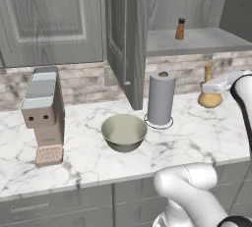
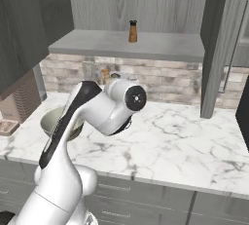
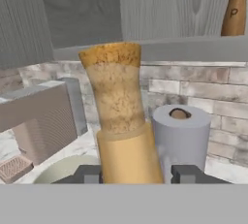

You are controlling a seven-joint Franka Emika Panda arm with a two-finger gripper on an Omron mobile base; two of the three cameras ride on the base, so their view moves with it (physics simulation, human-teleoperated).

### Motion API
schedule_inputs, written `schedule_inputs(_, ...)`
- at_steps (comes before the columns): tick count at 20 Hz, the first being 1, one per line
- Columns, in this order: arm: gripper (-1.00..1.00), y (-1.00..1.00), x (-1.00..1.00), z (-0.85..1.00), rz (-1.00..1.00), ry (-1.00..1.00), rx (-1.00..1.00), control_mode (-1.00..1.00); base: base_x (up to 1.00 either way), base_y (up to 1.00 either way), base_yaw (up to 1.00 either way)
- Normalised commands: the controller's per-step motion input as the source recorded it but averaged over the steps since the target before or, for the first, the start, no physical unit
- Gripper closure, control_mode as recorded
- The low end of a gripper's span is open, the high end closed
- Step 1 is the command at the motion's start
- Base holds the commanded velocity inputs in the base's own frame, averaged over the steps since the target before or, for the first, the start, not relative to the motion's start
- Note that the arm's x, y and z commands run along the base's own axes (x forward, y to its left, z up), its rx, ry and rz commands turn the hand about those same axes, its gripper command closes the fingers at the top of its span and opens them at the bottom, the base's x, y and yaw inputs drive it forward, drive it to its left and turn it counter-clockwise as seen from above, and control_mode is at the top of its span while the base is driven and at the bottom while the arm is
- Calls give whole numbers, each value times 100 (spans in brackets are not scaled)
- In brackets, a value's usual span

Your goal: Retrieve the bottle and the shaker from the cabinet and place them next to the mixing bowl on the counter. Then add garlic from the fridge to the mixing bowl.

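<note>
The end effector is clamped on the bottle: in the hand view its two dark fingertips sit one on each side of the bottle's neck, and the cork top rises straight up between them. In the left base view the bottle appears at the end of the arm, with its round base low over the surface or perhaps already on it; I cannot tell which.

Just behind the bottle, seen from the hand, stands the paper towel roll, and lower and to the other side the pale rim of the mixing bowl shows. Farther away on that side is the coffee machine. Above, on the cabinet shelf, the shaker waits, well apart from the end effector.

The step in hand, I think, is to bring the bottle next to the mixing bowl. To do it well, the bottle should stay upright, because it is tall and narrow at the top. The path should pass in front of the paper towel roll, not through it. The bottle should come down beside the bowl without touching its rim, and the fingers should part only when the base stands flat on the surface.
</note>
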Motion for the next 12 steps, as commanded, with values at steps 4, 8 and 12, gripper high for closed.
schedule_inputs(4,100,0,46,-34,22,-1,0,-100,0,0,0)
schedule_inputs(8,100,9,42,-36,13,0,0,-100,0,0,0)
schedule_inputs(12,100,0,11,-46,13,0,9,-100,0,0,0)
